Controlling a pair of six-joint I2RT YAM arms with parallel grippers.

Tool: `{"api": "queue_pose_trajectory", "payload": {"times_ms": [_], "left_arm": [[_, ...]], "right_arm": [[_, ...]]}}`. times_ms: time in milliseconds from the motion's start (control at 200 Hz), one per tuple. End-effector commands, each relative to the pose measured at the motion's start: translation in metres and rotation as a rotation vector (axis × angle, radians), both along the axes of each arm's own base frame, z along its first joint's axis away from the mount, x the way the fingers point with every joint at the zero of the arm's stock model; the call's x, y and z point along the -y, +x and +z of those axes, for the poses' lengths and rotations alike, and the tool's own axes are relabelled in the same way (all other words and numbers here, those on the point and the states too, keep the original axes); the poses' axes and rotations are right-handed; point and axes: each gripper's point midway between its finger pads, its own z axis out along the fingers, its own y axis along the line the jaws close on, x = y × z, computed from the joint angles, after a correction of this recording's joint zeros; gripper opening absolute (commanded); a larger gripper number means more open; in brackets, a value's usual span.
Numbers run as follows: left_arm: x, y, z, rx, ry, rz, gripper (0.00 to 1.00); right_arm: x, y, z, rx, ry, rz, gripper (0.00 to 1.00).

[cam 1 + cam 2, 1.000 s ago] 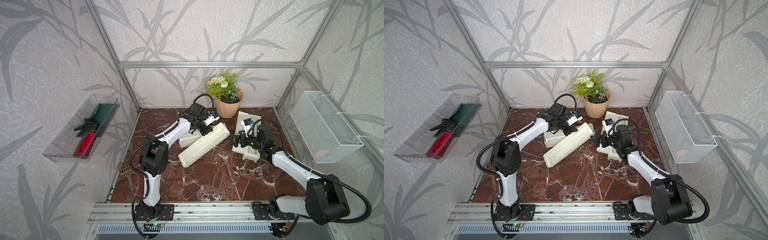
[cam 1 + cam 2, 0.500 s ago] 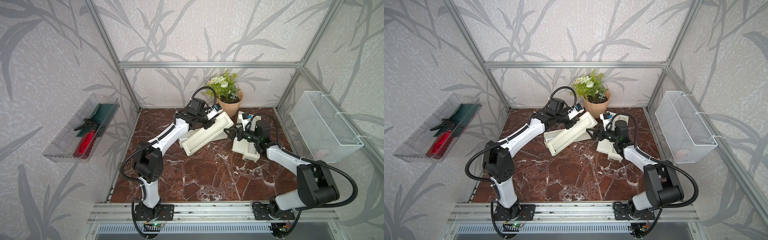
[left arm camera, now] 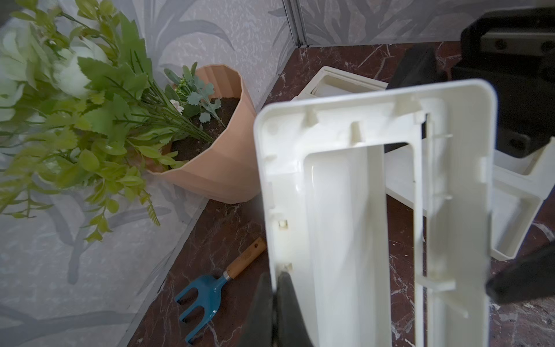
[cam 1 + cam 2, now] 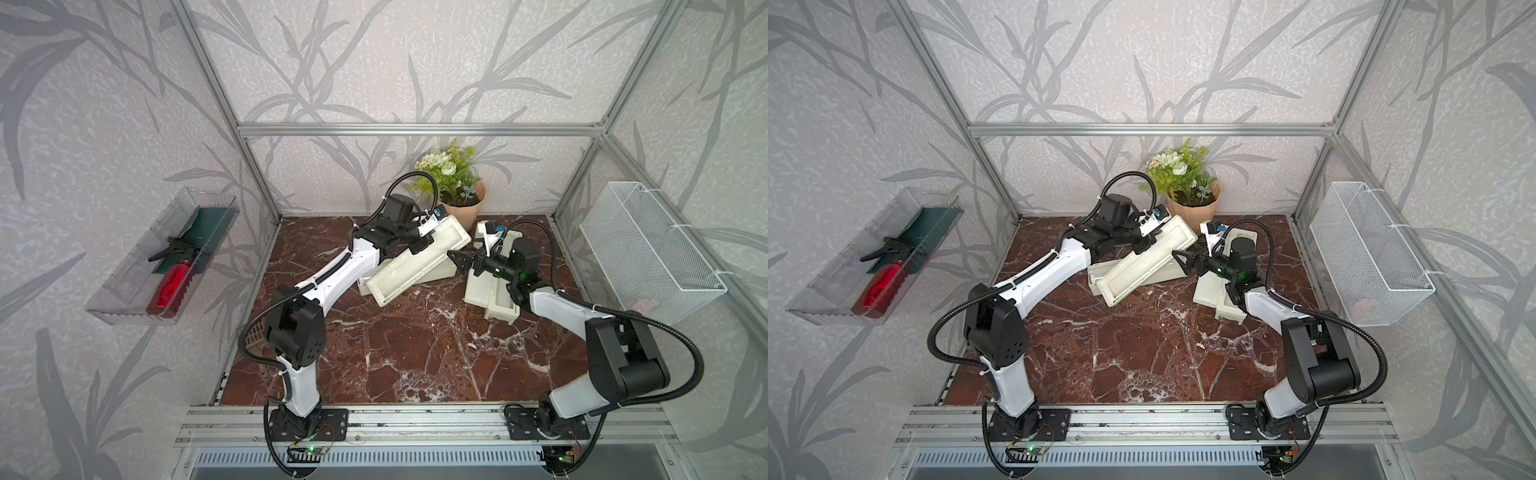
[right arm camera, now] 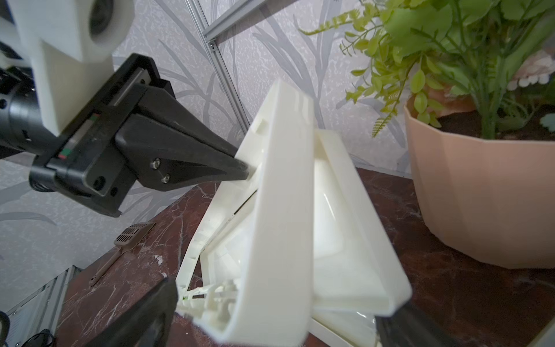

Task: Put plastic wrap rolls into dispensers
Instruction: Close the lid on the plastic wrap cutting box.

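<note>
Nearest the viewer, an aluminium rail (image 4: 415,419) at the front edge of a red-brown marble tabletop (image 4: 415,353) carries the bases of two white and black robot arms. The left arm (image 4: 332,282) rises from its base to a bent elbow, then stretches diagonally towards the far middle of the table. The right arm (image 4: 561,307) folds at a large black elbow and reaches towards the far side, with its wrist turned to point left. Past the middle of the table a long cream dispenser (image 4: 440,272) lies on the marble. Another open dispenser is held tilted in the air, crossing above it. The left gripper (image 4: 422,245) has its fingers (image 3: 285,300) pinched together on the raised dispenser's long edge, near its far end. The right gripper (image 4: 461,262) sits just beside the raised dispenser's right end, its jaws spread wide. It holds nothing, and whether it touches the box cannot be told. A glossy white curve shows inside the raised dispenser; whether that is a roll cannot be told. Beneath the right wrist a third dispenser (image 4: 490,295) lies open on the table. Farthest back, a peach flower pot (image 4: 467,214) with green leaves stands against the rear wall, and a blue hand fork (image 3: 201,297) lies near it.
</note>
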Motion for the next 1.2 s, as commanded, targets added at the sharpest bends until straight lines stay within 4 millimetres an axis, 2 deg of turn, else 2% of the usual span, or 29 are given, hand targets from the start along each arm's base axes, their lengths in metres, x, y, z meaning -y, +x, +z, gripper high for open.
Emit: {"api": "queue_pose_trajectory", "payload": {"times_ms": [0, 55, 80, 175, 380, 565, 655, 750, 950, 1195], "left_arm": [[0.009, 0.003, 0.058, 0.195, -0.035, -0.027, 0.00], [0.012, 0.004, 0.065, 0.235, -0.036, -0.019, 0.00], [0.013, 0.005, 0.069, 0.252, -0.038, -0.014, 0.00], [0.015, 0.009, 0.084, 0.316, -0.048, 0.002, 0.00], [0.023, 0.019, 0.105, 0.397, -0.107, 0.023, 0.00], [0.033, 0.022, 0.111, 0.395, -0.147, 0.000, 0.00], [0.038, 0.024, 0.107, 0.383, -0.148, -0.007, 0.00], [0.041, 0.024, 0.104, 0.368, -0.161, -0.015, 0.00], [0.046, 0.021, 0.107, 0.356, -0.199, -0.031, 0.00], [0.041, 0.023, 0.126, 0.460, -0.181, -0.019, 0.00]], "right_arm": [[0.006, -0.006, 0.024, 0.113, -0.003, -0.004, 1.00], [0.007, -0.008, 0.022, 0.111, -0.001, 0.007, 1.00], [0.008, -0.009, 0.030, 0.149, 0.009, 0.011, 1.00], [0.012, -0.010, 0.035, 0.175, 0.030, 0.012, 1.00], [0.021, -0.002, 0.048, 0.210, 0.067, 0.011, 1.00], [0.018, 0.009, 0.070, 0.266, 0.149, 0.052, 1.00], [0.016, 0.015, 0.087, 0.299, 0.199, 0.065, 1.00], [0.013, 0.019, 0.096, 0.323, 0.203, 0.070, 1.00], [0.016, 0.033, 0.095, 0.348, 0.191, 0.001, 1.00], [0.025, 0.016, 0.076, 0.368, 0.116, -0.049, 1.00]]}}
